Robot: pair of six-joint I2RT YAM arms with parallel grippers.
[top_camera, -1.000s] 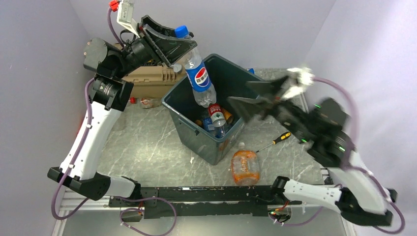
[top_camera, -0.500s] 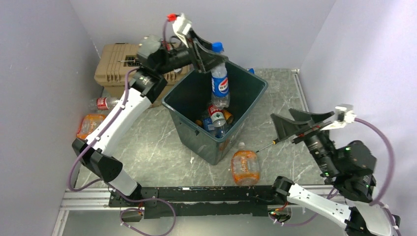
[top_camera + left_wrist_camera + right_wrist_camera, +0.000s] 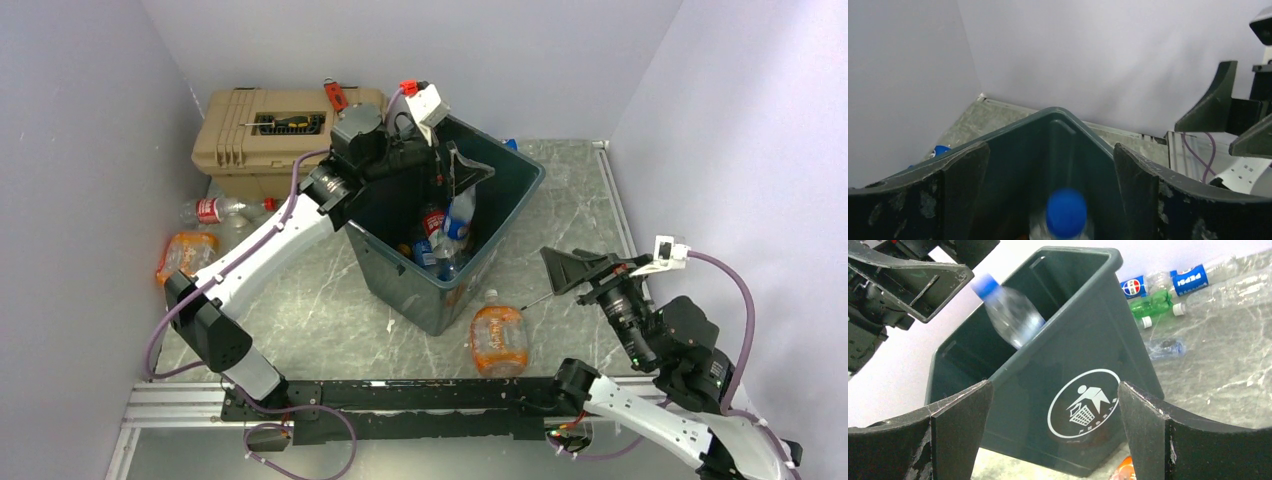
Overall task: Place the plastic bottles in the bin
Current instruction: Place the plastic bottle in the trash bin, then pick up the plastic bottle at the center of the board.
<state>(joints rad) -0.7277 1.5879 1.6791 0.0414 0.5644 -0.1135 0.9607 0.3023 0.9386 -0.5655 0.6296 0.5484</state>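
Note:
The dark green-grey bin (image 3: 420,290) stands mid-table with several plastic bottles inside. My left gripper (image 3: 462,170) hovers over its opening, jaws open. Below them a clear blue-capped bottle (image 3: 458,215) is loose and dropping into the bin; the left wrist view shows its cap (image 3: 1066,212) between my spread fingers (image 3: 960,185), touching neither. The right gripper (image 3: 575,270) is open and empty to the right of the bin, facing its logo wall (image 3: 1083,405). An orange-labelled bottle (image 3: 498,338) lies in front of the bin. A red-labelled bottle (image 3: 212,210) and an orange one (image 3: 186,252) lie far left.
A tan toolbox (image 3: 250,130) sits at the back left with a yellow-handled screwdriver (image 3: 285,122) and a red wrench (image 3: 335,95) on top. Behind the bin lie Pepsi bottles (image 3: 1135,286) and a green bottle (image 3: 1150,305). A screwdriver tip (image 3: 535,298) shows near the right gripper.
The left arm swung the blue-capped Pepsi bottle over the bin and opened, letting it fall. The right arm dropped lower and pulled back to the near right, still open.

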